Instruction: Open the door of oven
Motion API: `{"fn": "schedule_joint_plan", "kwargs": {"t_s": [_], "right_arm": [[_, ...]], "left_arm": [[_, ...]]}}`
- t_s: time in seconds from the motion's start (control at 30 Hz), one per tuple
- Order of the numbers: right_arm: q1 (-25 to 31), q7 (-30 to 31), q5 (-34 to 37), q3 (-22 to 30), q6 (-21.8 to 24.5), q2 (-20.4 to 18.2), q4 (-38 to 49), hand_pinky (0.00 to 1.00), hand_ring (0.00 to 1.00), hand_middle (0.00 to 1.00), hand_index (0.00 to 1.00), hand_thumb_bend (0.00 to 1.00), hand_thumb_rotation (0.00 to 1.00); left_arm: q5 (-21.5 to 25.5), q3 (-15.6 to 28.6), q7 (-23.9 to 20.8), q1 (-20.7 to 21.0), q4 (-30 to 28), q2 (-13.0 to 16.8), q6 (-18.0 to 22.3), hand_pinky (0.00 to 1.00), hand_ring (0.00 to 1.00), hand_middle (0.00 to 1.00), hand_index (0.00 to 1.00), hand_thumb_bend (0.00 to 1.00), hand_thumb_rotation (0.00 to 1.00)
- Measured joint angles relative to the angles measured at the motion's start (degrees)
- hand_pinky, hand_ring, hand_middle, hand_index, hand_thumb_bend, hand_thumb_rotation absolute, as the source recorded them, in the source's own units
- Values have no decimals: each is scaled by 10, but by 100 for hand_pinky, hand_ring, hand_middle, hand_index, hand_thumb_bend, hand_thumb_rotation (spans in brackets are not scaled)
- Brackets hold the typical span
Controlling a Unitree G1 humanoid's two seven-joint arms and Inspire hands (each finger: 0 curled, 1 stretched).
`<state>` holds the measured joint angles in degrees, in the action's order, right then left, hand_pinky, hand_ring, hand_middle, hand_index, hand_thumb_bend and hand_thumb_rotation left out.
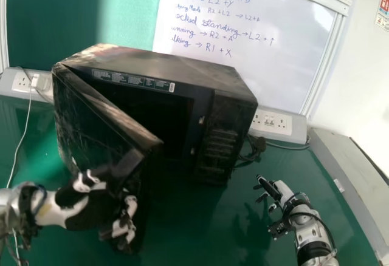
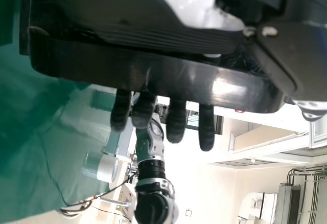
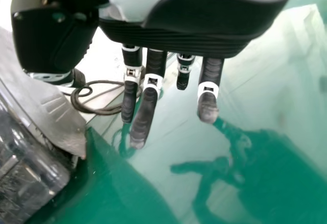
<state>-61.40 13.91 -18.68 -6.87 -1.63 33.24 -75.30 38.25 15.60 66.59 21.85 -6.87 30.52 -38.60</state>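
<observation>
Already part open: the boxy black oven's (image 1: 176,65) flat, dark door (image 1: 91,120).
Left hand (image 1: 88,208), fingers curled, holds it; right hand (image 1: 279,192) is loose, empty. Maybe more opening is left.

The head view looks forward and down from above the table (image 1: 206,229), taking in the oven (image 1: 182,65) and whiteboard (image 1: 267,65). The left wrist view looks closely past the left hand (image 1: 88,208) and door (image 1: 91,114) into the room; the right wrist view looks down past the right hand (image 1: 281,190). All three share the table.
</observation>
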Motion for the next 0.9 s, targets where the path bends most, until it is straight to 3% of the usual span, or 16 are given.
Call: {"fn": "schedule_joint_plan", "kwargs": {"t_s": [0.07,0.23,0.47,0.9], "right_arm": [[0,0,0,0,-1,1,0,10,17,30,68,58,55],[0,1,0,-1,-3,2,0,11,18,30,68,57,55],[0,1,0,0,-3,7,0,11,18,30,67,59,55],[0,1,0,0,-3,10,1,11,17,30,67,58,55]], "left_arm": [[16,15,-12,8,-1,8,-25,0,1,6,44,51,5],[40,43,-34,22,8,28,-68,0,0,5,47,51,6],[46,51,-10,33,74,52,-35,0,1,6,47,50,6],[29,58,-13,17,76,56,-3,0,3,7,47,50,6]]}}
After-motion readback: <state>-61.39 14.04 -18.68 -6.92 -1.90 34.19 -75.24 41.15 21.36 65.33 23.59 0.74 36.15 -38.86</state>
